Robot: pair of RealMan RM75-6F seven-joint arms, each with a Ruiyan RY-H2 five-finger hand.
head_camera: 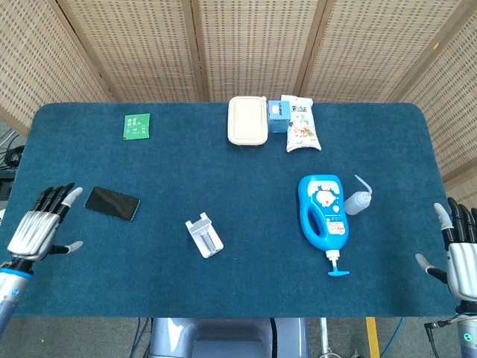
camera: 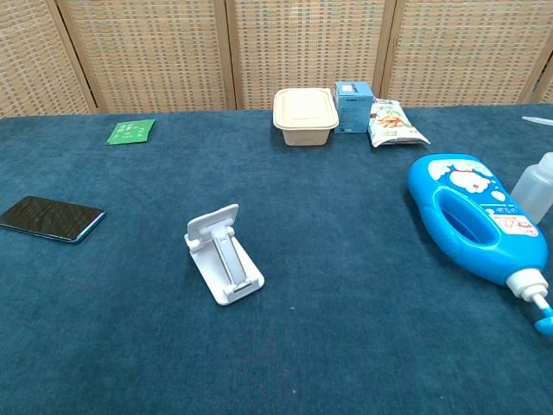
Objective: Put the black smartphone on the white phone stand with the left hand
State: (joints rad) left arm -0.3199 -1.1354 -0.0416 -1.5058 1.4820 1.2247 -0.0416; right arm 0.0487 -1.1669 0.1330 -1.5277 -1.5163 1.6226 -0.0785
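The black smartphone lies flat on the blue cloth at the left side of the table. The white phone stand sits near the middle front, unfolded and with nothing on it. In the head view my left hand is open with fingers spread, just left of the phone and a little nearer the front edge, not touching it. My right hand is open at the table's far right edge. Neither hand shows in the chest view.
A blue detergent bottle lies on its side right of the stand, a small clear squeeze bottle beside it. At the back stand a beige lidded box, a small blue carton and a snack bag. A green packet lies back left.
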